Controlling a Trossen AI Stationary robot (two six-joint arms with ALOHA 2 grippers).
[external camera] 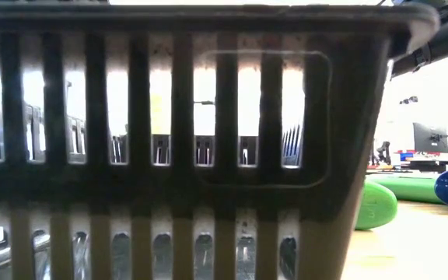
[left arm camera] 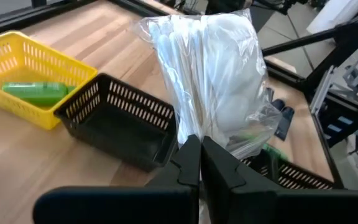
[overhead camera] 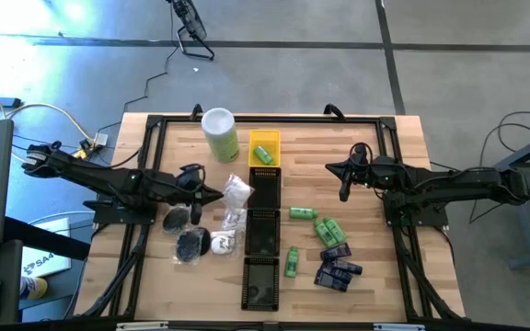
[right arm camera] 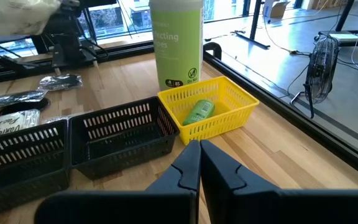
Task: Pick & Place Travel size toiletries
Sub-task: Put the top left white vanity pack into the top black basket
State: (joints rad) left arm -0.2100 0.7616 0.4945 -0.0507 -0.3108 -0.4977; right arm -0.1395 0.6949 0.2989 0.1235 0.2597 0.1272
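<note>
Pinched shut on a clear-wrapped white pack (left arm camera: pixel 213 81), left gripper (overhead camera: pixel 217 194) raised just beside the row of black trays (overhead camera: pixel 263 230), likely for a drop. Closed and empty, right gripper (overhead camera: pixel 345 190) waiting across the row. Beyond the black trays: yellow tray (overhead camera: pixel 265 148) with one green bottle (right arm camera: pixel 197 112), then tall canister (overhead camera: pixel 220 134). Remaining bottles (overhead camera: pixel 325 228) and dark packets (overhead camera: pixel 337 267) beside the row.

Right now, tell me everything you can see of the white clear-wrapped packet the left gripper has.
The packet is a crinkly clear plastic bag holding white pieces, too blurred to name. It stands upright, its lower edge pinched in the shut left gripper, and appears lifted off the wooden table. In the high view it sits at the gripper's tip, just left of the row of black baskets. Nothing else seems to touch it.
</note>
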